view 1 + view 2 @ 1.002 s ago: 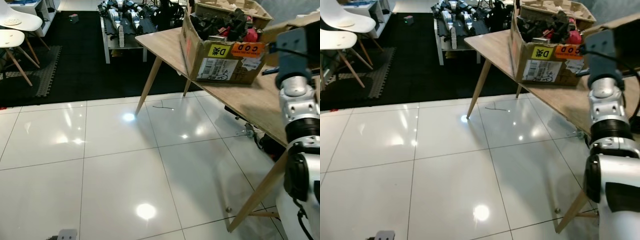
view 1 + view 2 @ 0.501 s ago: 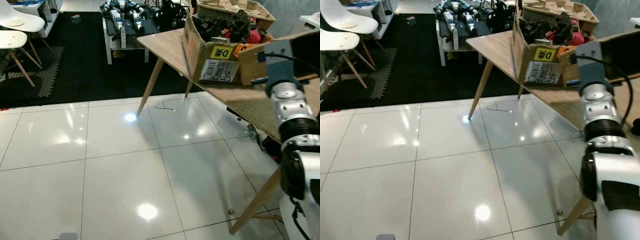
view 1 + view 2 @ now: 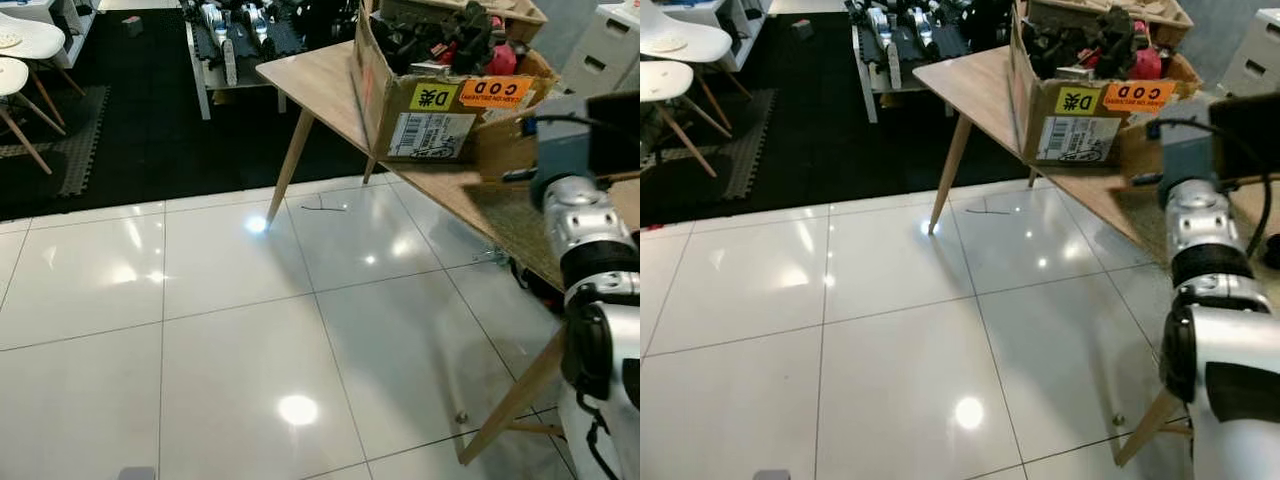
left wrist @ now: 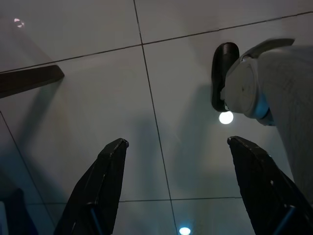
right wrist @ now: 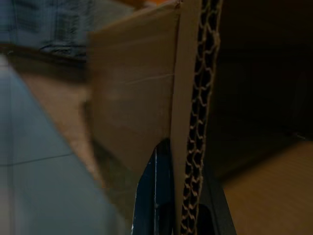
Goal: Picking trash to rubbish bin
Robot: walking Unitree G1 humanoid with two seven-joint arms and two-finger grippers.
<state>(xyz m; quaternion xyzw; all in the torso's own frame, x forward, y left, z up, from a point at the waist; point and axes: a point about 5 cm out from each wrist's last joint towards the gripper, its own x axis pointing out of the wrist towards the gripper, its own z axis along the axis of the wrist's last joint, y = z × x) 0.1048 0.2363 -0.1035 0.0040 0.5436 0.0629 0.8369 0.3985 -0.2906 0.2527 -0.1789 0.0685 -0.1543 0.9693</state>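
Note:
My right gripper [image 5: 178, 196] is shut on the wall of a brown cardboard box [image 5: 146, 98]; the corrugated edge runs between its two black fingers [image 5: 156, 196]. In the eye views the held cardboard box [image 3: 505, 145] hangs at the right over the wooden table's edge, in front of my silver right arm [image 3: 590, 240]. My left gripper [image 4: 178, 142] hangs open over the white tiled floor [image 4: 98, 73], with nothing between its fingers, beside my own grey leg [image 4: 274, 93].
A wooden table [image 3: 320, 75] on slanted legs [image 3: 285, 170] fills the right side and carries a large open carton [image 3: 425, 105] full of dark items. White chairs [image 3: 20, 50] stand far left. A low bench with hardware [image 3: 225, 40] sits on the black mat. Glossy tiles [image 3: 200, 330] stretch ahead.
The whole picture has shifted, so the camera moved. The cardboard box in my right gripper now sits lower in the view, against the big carton's front corner. The left arm still hangs.

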